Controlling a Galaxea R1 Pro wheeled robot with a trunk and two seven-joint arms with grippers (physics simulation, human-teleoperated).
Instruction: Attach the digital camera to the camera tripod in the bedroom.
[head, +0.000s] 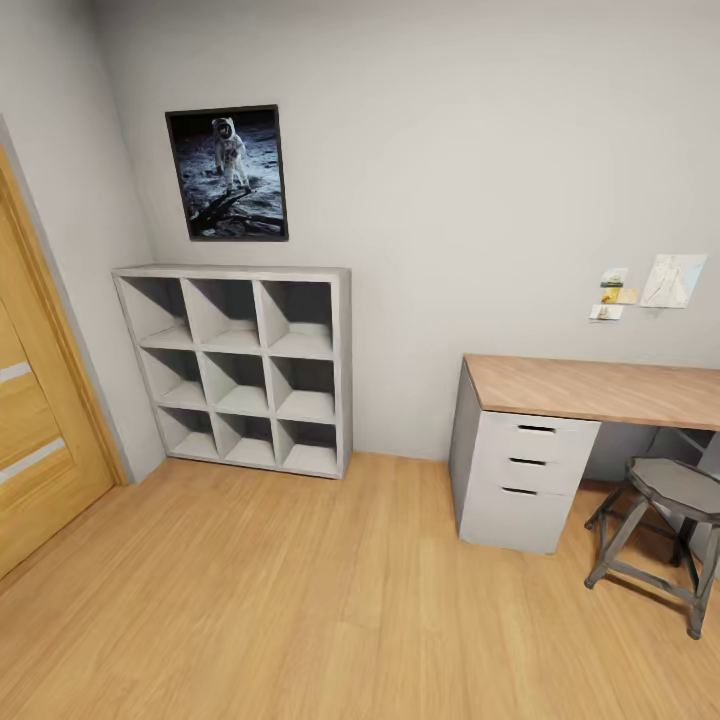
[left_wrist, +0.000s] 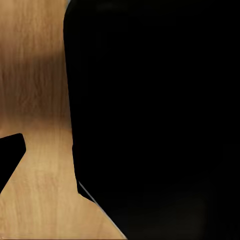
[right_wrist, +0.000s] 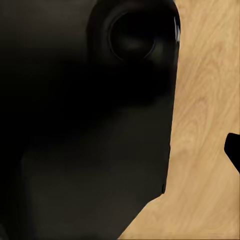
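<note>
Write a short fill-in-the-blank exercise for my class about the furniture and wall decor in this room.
1. The framed picture above the cube shelf shows an ____ on the moon.
2. The cube shelf has ____ open compartments.
3. The white unit under the wooden desk top has ____ drawers.
4. The grey stool stands on a floor of light ____.

Missing words: astronaut; nine; three; wood
</note>
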